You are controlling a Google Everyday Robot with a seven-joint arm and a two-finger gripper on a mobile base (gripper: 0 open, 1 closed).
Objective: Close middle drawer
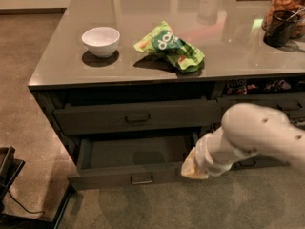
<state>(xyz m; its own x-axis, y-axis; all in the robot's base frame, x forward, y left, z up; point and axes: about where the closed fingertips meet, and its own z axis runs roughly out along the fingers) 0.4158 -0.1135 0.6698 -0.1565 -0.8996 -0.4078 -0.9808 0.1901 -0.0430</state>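
The middle drawer [134, 152] stands pulled out below the counter, showing a plain grey interior and a low front with a small central handle [142, 179]. My white arm [257, 135] reaches in from the right. My gripper [191, 170] is at its tan end, right by the right end of the drawer's front. I cannot tell whether it touches the front. The taller-fronted drawer [138, 118] above sits slightly out.
On the grey counter [57, 66] are a white bowl [100, 40], a green snack bag [169, 46], a dark cup [280, 27] and a jar [288, 1]. Narrower drawers with snack packets [257, 86] are at right. Black equipment [7, 175] stands on the floor at left.
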